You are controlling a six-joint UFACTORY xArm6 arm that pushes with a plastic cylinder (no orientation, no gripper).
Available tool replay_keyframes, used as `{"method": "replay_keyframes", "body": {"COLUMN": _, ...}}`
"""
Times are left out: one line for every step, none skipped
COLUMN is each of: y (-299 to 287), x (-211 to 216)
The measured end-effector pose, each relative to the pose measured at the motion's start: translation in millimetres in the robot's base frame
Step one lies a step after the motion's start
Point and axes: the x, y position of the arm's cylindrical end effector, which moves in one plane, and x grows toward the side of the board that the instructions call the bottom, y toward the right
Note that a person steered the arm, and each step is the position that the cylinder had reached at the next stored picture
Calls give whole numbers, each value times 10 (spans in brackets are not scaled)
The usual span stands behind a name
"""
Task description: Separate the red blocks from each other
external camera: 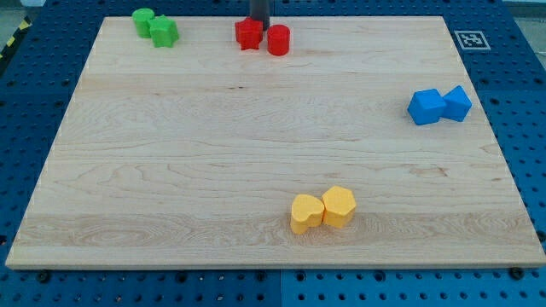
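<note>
At the near edge of the pale wooden worktop (171,188), two yellow blocks sit pressed together: a heart-like yellow block (306,213) on the view's left and a many-sided yellow block (339,205) on its right. Farther back, toward the view's right edge, a blue cube (426,107) touches a second blue block (458,102). At the far left corner a green cylinder (142,20) leans against a green star-like block (164,31). The task's pair stands at the far edge, near the middle: a red star-shaped block (248,34) and, just to its right and touching or all but touching it, a red cylinder (278,40). The dark rod comes down from the view's top directly behind them; my tip (258,26) appears to rest just behind the seam between the two reds, closer to the star-shaped one, though its very end is partly hidden by the blocks. There is no pincer on this arm, so its state cannot be told.

The job looks barely begun, or about to begin: the reds are not yet apart. The next move would seem to call for driving the tip into the gap, or against one block's inner side, and sliding that block sideways along the far edge while the other stays put. A push square through the middle risks carrying both together.
</note>
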Motion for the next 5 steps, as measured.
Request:
{"method": "replay_keyframes", "body": {"y": -69, "x": 139}}
{"method": "replay_keyframes", "body": {"y": -241, "x": 208}}
{"method": "replay_keyframes", "body": {"y": -352, "x": 211}}
{"method": "replay_keyframes", "body": {"y": -279, "x": 5}}
{"method": "replay_keyframes", "body": {"y": -63, "x": -86}}
